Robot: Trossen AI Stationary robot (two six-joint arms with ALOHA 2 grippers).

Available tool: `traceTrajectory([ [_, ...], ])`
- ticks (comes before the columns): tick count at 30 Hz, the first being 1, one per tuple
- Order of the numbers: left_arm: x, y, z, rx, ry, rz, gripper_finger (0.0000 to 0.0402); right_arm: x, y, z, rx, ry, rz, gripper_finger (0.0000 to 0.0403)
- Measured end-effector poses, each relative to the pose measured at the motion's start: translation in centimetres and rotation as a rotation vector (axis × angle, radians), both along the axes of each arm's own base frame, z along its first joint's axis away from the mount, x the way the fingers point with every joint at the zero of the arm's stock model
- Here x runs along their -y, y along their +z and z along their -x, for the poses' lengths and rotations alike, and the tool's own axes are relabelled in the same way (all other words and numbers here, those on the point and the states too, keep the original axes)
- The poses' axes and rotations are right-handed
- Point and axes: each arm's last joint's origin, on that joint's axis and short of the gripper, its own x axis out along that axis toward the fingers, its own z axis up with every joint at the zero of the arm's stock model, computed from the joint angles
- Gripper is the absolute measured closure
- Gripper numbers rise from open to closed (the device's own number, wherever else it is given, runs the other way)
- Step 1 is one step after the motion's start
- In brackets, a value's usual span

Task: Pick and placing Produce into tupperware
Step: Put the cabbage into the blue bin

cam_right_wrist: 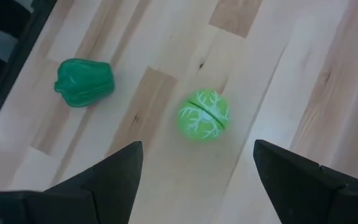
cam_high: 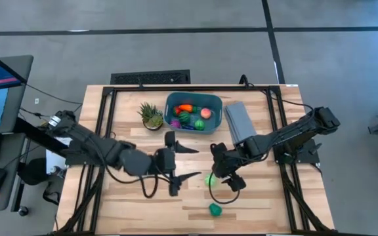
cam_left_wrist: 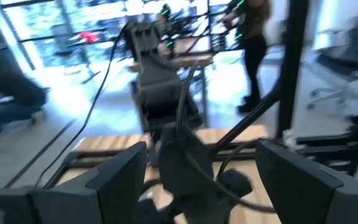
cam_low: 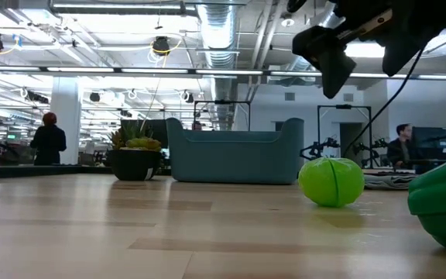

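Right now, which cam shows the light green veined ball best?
The right wrist view: the light green veined ball sits unobstructed on bare wood, with seam and veins clear. The low view shows it side-on. In the high view it is partly hidden by the right pincer. The left wrist view misses it.

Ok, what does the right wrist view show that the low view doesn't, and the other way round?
Only the right wrist view: the right gripper from above, fingers open, over the bare wood of the table, and the veined top of the green ball, clear of the fingers.

Only the low view: the blue tub and the potted plant at the far side, with people in the room behind.

Both: the green ball and the darker green pepper, which shows at the low view's edge.
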Motion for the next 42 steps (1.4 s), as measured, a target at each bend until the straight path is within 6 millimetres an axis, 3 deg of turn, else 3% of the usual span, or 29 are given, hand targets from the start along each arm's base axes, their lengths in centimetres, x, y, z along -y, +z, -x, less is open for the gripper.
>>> traceTrajectory([
  [4,-1.4,1.3,2.0,-0.019,-0.073,0.004,0.0113,-0.6,0.0,0.3,-0.025,-0.034,-0.021,0.0074],
  [8,-2.9,0.7,5.0,-0.028,-0.074,0.019,0.0113,-1.4,0.0,0.6,-0.032,-0.027,-0.028,0.0074],
  [12,-4.9,-0.4,8.8,0.132,-0.057,0.081,0.0113,-1.8,0.0,0.8,-0.037,-0.025,-0.034,0.0074],
  [18,-8.0,-6.2,14.0,0.255,0.092,0.172,0.0113,-1.4,0.0,0.6,-0.035,-0.039,-0.035,0.0074],
  [22,-9.5,-10.2,16.9,0.303,0.097,0.303,0.0113,-1.0,0.0,0.5,-0.033,-0.053,-0.036,0.0074],
  [25,-10.4,-12.1,18.7,0.362,0.091,0.426,0.0113,-0.7,0.0,0.3,-0.033,-0.066,-0.036,0.0074],
  [29,-11.2,-13.8,20.2,0.396,0.087,0.583,0.0113,-0.3,0.0,0.2,-0.031,-0.079,-0.037,0.0074],
  [37,-12.0,-16.7,21.3,0.251,0.213,0.541,0.0113,0.5,0.1,-0.4,-0.005,-0.102,-0.043,0.0074],
  [39,-11.9,-16.8,21.2,0.225,0.204,0.432,0.0113,0.7,0.1,-0.5,0.003,-0.096,-0.039,0.0074],
  [42,-11.2,-16.4,20.8,0.204,0.018,0.183,0.0113,0.5,0.1,-0.4,0.019,-0.032,-0.015,0.0074],
])
